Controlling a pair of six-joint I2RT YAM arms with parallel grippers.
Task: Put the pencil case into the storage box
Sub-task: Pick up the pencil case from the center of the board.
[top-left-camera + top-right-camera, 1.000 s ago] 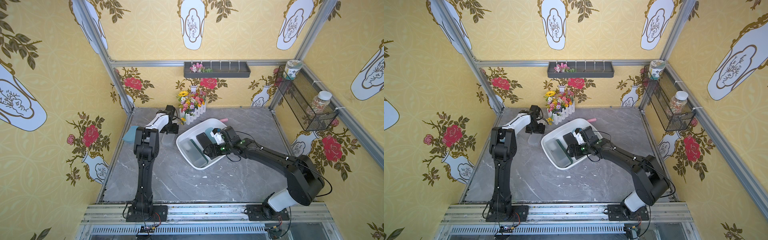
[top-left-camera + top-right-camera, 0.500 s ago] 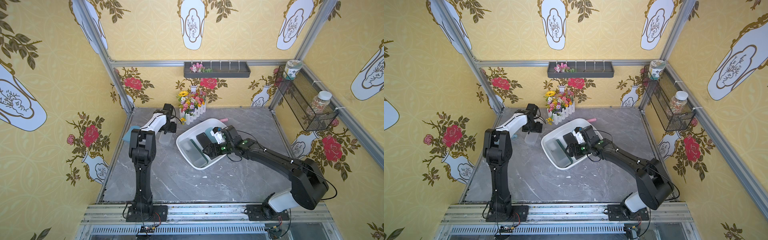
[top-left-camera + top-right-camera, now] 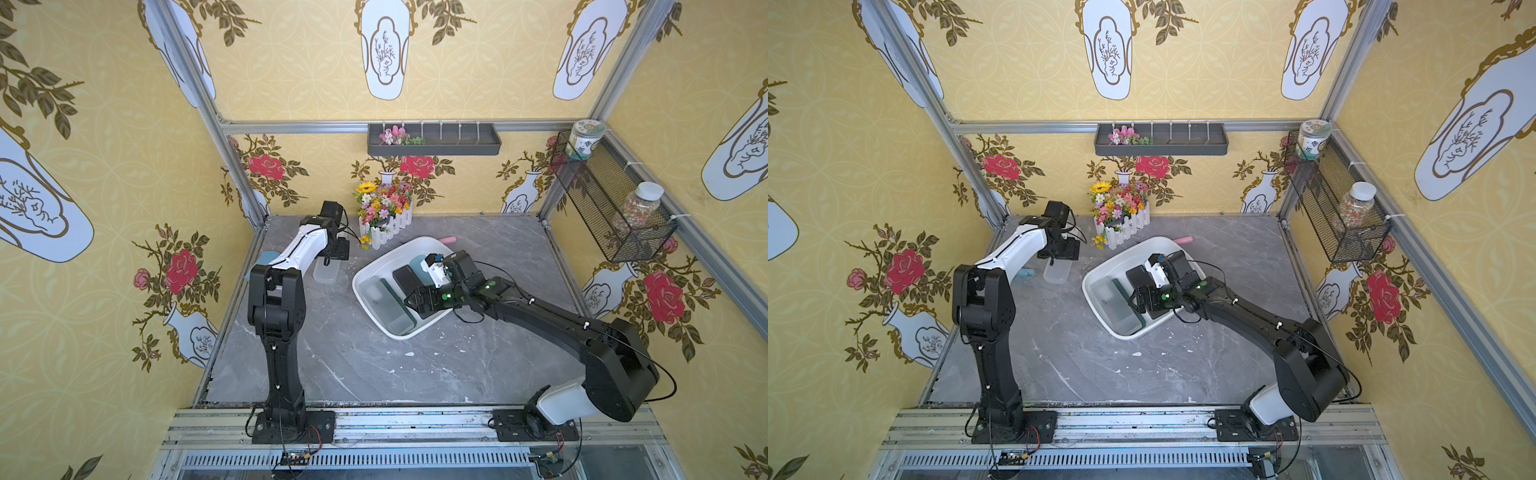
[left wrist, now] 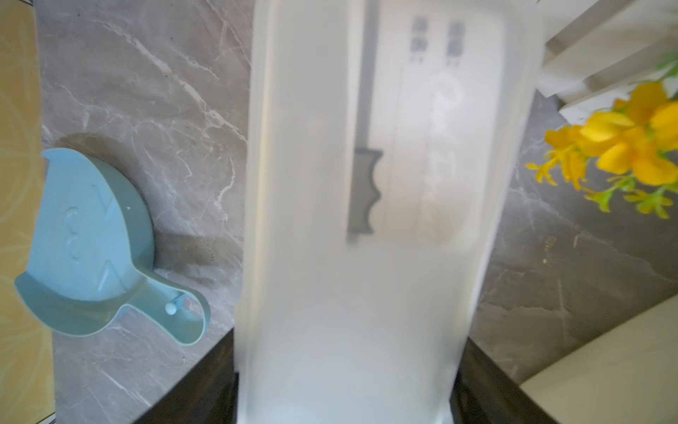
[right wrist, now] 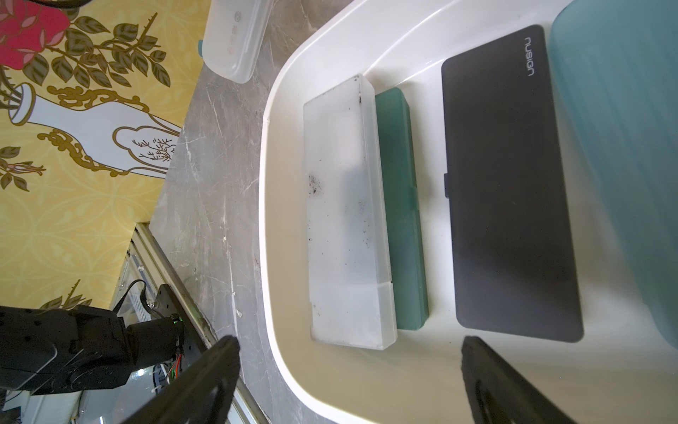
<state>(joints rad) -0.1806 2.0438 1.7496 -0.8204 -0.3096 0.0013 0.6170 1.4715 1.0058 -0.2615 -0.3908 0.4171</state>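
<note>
Pencil case: a frosted, see-through case (image 3: 326, 272) outside the storage box, over the back-left part of the desk (image 3: 374, 374). I cannot tell whether its low end touches the desk.
Left tool: the left tool (image 3: 334, 257) is clamped on one end of the pencil case. In the left wrist view the case (image 4: 367, 220) fills the space between the dark fingers.
Left arm: it stands upright from the front rail. The elbow is bent and the white forearm reaches toward the back wall, with the wrist turned down.
Storage box: a white tub (image 3: 415, 240) just beside the pencil case, set at an angle mid-desk.
Box contents: side by side lie a frosted case (image 5: 345, 220), a green case on its edge (image 5: 400, 213), a black case (image 5: 510, 183) and a teal item (image 5: 623, 147).
Right tool: the right tool (image 3: 415, 301) has its jaws wide apart and holds nothing. It hangs over the box's near end.
Right arm: from the front rail it stretches low and long, slanting toward the back and across the box rim.
Nearby: a blue scoop (image 4: 91, 238) lies by the left wall. A flower planter (image 3: 384, 212) stands at the back.
</note>
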